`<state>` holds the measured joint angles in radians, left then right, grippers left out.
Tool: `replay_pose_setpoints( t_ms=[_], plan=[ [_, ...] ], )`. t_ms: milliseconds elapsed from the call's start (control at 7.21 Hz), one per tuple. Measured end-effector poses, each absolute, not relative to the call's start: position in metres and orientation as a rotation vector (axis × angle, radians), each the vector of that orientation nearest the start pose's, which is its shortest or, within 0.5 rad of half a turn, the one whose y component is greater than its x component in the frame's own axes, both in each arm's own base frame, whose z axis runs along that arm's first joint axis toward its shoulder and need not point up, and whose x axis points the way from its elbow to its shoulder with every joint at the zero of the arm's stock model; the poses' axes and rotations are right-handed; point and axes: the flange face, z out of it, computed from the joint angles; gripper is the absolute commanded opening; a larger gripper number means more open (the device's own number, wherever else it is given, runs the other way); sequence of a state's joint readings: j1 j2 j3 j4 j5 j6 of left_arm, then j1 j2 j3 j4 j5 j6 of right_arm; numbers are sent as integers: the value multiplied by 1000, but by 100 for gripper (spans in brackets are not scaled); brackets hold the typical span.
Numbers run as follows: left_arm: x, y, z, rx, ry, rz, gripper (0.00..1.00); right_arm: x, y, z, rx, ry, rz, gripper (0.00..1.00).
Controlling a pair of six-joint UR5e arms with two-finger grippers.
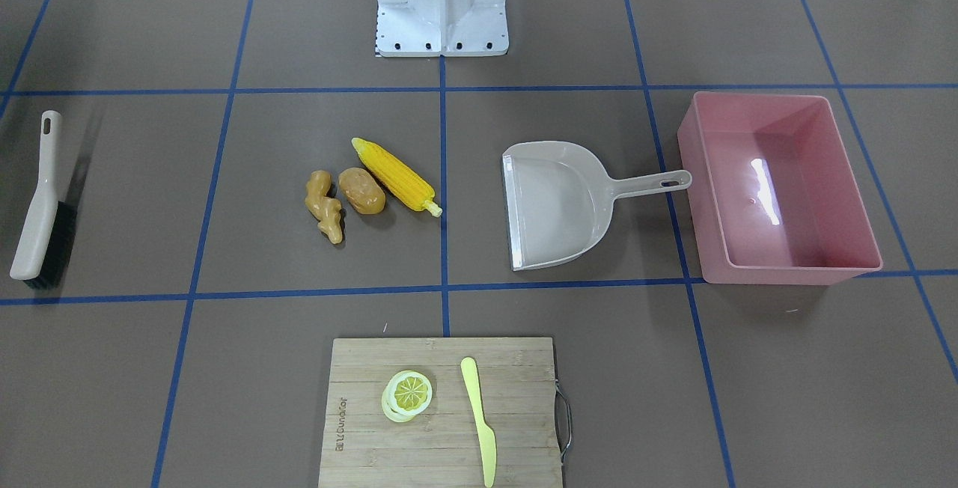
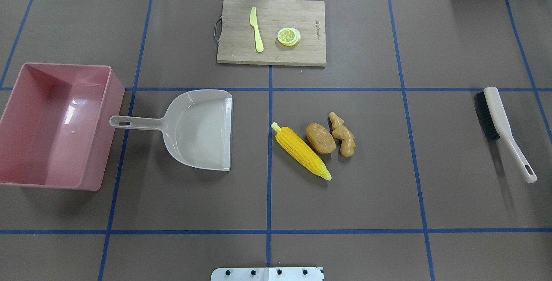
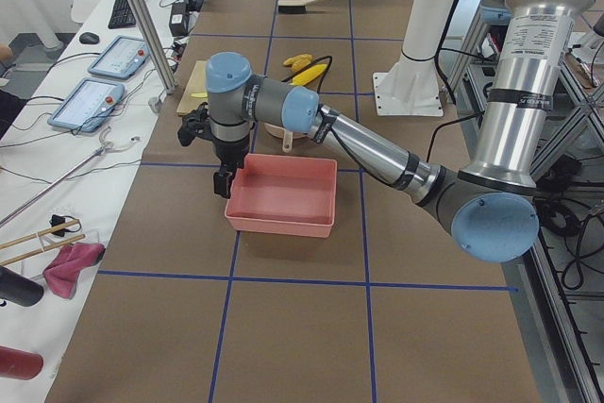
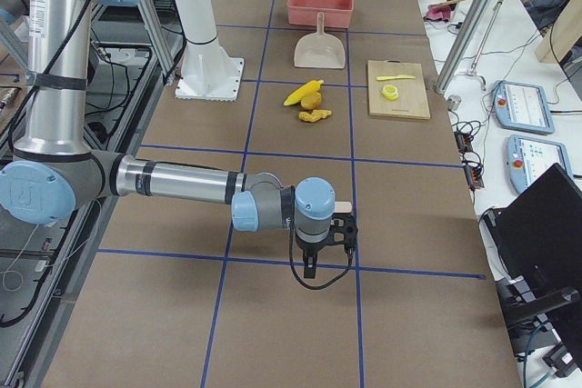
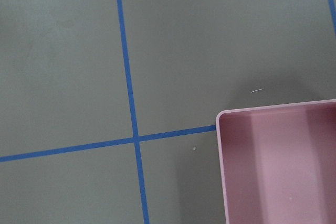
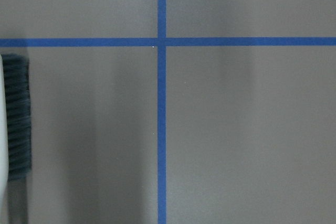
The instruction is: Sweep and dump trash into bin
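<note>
The trash lies together at the table's middle: a yellow corn cob (image 2: 302,151), a brown potato (image 2: 321,138) and a tan ginger root (image 2: 342,134). The pink bin (image 2: 51,134) stands at the left, and its corner shows in the left wrist view (image 5: 278,161). My left gripper (image 3: 223,181) hangs by the bin's outer corner, seen only in the exterior left view. My right gripper (image 4: 309,267) hangs over the table's right end, seen in both exterior views. I cannot tell whether either is open or shut.
A beige dustpan (image 2: 198,130) lies between bin and trash, handle toward the bin. A beige hand brush (image 2: 500,126) lies at the right; its bristles show in the right wrist view (image 6: 16,119). A cutting board (image 2: 241,52) holds lemon slices (image 2: 289,36) and a plastic knife (image 2: 256,29).
</note>
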<state>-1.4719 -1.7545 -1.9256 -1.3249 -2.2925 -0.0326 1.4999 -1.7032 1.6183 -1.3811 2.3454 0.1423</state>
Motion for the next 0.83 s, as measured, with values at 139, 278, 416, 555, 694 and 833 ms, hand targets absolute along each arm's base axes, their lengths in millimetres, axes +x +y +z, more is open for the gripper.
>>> replay_pose_setpoints(
  t_ms=[139, 278, 416, 555, 694, 833],
  plan=[
    [23, -526, 394, 258, 756, 258, 98, 30, -446, 667, 20, -786, 47, 100],
    [59, -512, 372, 273, 772, 345, 98, 25, -442, 650, 29, -788, 57, 100],
    [86, -503, 359, 281, 783, 414, 98, 10, -436, 632, 24, -787, 68, 100],
    [110, -498, 350, 299, 782, 483, 98, -16, -433, 613, 6, -783, 79, 100],
    [134, -495, 339, 344, 753, 566, 98, -47, -431, 595, -17, -772, 89, 100],
    [157, -495, 326, 402, 709, 652, 98, -77, -427, 581, -41, -767, 92, 100]
  ],
)
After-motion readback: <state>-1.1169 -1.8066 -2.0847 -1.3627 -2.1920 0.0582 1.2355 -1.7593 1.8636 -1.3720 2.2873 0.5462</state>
